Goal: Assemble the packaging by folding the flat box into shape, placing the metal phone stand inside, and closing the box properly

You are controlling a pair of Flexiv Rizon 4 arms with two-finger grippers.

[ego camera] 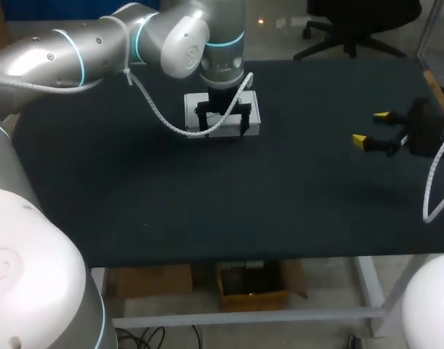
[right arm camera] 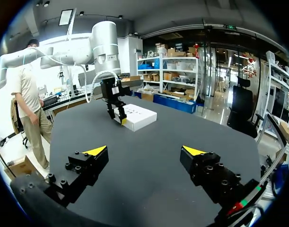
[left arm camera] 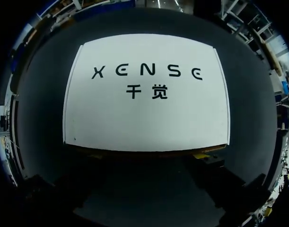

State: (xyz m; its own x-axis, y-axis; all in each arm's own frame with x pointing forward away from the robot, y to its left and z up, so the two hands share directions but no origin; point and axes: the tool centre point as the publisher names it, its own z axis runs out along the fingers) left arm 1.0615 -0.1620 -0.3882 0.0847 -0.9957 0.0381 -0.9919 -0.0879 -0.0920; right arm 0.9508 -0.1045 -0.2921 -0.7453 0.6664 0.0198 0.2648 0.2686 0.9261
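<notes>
Head view: the left arm (ego camera: 98, 43) reaches across the dark desk (ego camera: 207, 196) and hangs its left pincer (ego camera: 224, 131) over the near side of the white box (ego camera: 251, 113). The pincer's black fingers stand spread and seize nothing that shows. The box sits at the desk's far middle, looking folded up and shut. The right pincer (ego camera: 370, 127) waits well apart near the right edge, released, with its yellow tips wide and empty. The phone stand shows nowhere, and whether it is already inside cannot be told.

Left wrist view: the box's printed top lies flat, just ahead of the fingers. One yellow tip (left arm camera: 201, 155) sits just beside the near edge, where a thin brown seam shows under the lid.

Right wrist view: the right pincer's two tips frame bare desk. Far ahead of them, the left pincer stands at the near end of the box.

The likely hazard is the box skating away. It looks light, nothing braces it, and a push on the near edge from the left pincer could slide or turn it instead of seating the lid. The right pincer is too far off to steady it. A lid not fully tucked could also spring back up.
</notes>
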